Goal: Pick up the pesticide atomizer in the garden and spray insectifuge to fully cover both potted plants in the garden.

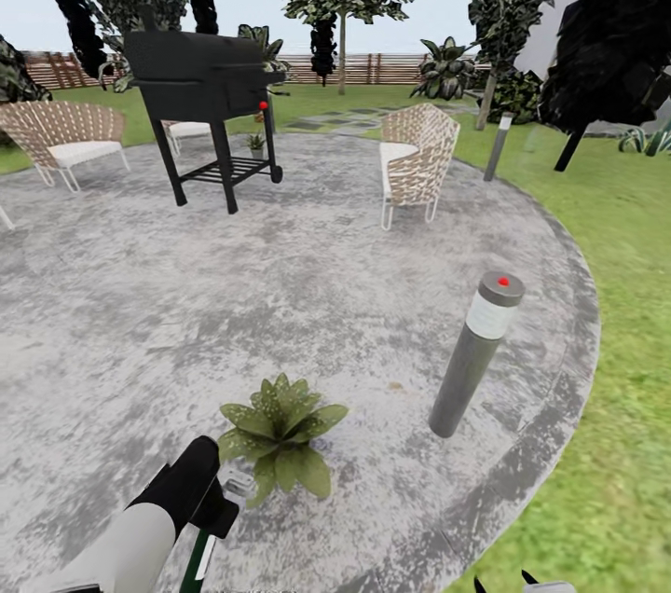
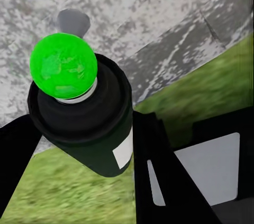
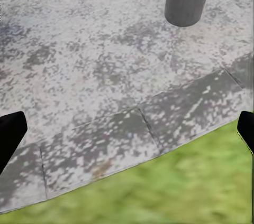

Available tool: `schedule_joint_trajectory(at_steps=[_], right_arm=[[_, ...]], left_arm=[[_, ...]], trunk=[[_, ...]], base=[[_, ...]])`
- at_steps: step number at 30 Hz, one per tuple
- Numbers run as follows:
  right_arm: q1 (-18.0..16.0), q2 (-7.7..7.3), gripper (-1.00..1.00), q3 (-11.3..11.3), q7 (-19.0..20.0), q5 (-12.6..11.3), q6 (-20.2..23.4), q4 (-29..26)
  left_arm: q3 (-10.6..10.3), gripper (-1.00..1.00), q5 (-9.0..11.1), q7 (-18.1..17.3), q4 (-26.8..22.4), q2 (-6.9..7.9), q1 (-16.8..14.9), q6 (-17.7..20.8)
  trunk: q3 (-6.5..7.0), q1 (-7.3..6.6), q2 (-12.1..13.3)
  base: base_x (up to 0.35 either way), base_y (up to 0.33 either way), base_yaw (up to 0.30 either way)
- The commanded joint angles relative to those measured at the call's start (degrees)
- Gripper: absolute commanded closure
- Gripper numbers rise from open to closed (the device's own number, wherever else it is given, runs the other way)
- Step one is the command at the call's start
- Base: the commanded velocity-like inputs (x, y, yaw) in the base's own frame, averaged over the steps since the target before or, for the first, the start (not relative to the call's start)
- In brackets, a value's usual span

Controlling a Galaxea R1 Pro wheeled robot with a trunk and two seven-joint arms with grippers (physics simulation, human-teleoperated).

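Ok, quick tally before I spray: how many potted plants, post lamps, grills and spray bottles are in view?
Potted plants: 2
Post lamps: 2
Grill: 1
Spray bottle: 1
Total: 6

Head cam high over patio [image 1: 280,295]; wrist cams low, close.

The pesticide atomizer [image 2: 90,129], a dark green bottle with a white label, is sitting clamped between the left gripper's [image 1: 219,504] black fingers [image 2: 159,171], its pale nozzle pointing toward the near potted plant [image 1: 280,434], a spotted green rosette resting on the grey patio [image 1: 280,295]. A second potted plant [image 1: 254,144] is standing far off beside the grill.
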Motion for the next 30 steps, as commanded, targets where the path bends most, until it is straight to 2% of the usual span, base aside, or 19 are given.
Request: schedule_joint_trajectory(at_steps=[1, 22, 30], right_arm=[[-0.04, 0.01, -1.0, -0.49, 0.49, 0.12, -0.1, 0.01], [-0.03, 0.08, -1.0, -0.49, 0.49, 0.12, -0.1, 0.04], [-0.03, 0.17, -1.0, -0.49, 0.49, 0.12, -0.1, 0.04]], left_arm=[[0.44, 1.0, -0.49, -0.45, -0.1, -0.09, -0.04, 0.19], [0.67, 1.0, -0.12, -0.45, -0.04, -0.13, -0.01, 0.27], [0.88, 1.0, -0.13, -0.51, 0.01, 0.47, 0.2, 0.27]], trunk=[[-0.05, -0.01, -0.02], [-0.05, -0.01, -0.02], [-0.05, -0.01, -0.02]], base=[[0.0, -0.27, 0.266], [0.03, -0.249, 0.016], [-0.021, -0.044, 0.237]])
